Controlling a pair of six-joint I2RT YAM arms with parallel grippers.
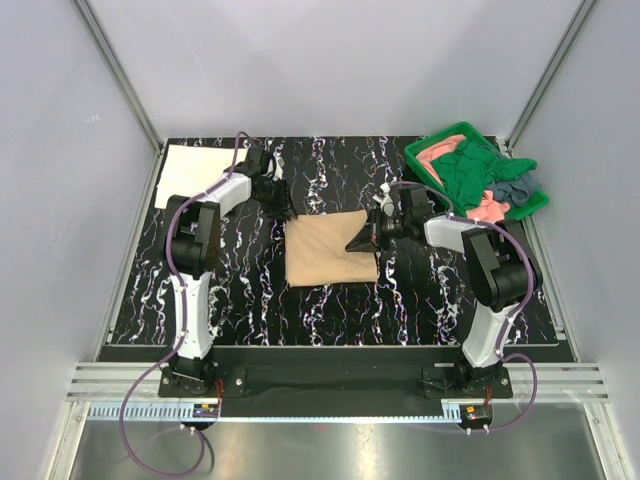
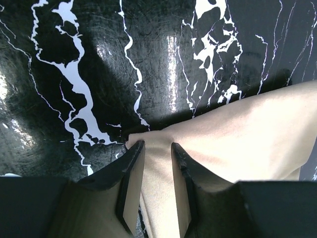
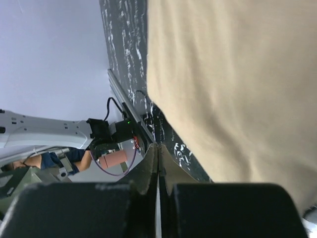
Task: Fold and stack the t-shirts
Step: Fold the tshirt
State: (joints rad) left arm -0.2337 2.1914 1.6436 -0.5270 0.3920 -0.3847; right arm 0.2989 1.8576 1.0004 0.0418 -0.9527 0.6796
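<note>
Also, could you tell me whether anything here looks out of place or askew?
Only the tray: its shirts are heaped loose, and the grey-blue shirt hangs over its rim. The tan shirt lies folded mid-table.

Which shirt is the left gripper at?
The tan shirt mid-table; the left gripper straddles its corner. The white shirt lies far left, the rest sit in the green tray.

The tan t-shirt (image 1: pixel 330 250) is showing one plain, unpatterned tan against the table (image 1: pixel 430 290), which is gleaming black with white marble veining. A cream-white shirt (image 1: pixel 195 160) is showing pale and plain. The tray (image 1: pixel 432 137) is glowing bright green around a dark green shirt (image 1: pixel 465 170), a salmon-pink shirt (image 1: pixel 488 208) and a grey-blue shirt (image 1: pixel 515 185), each looking plain.
</note>
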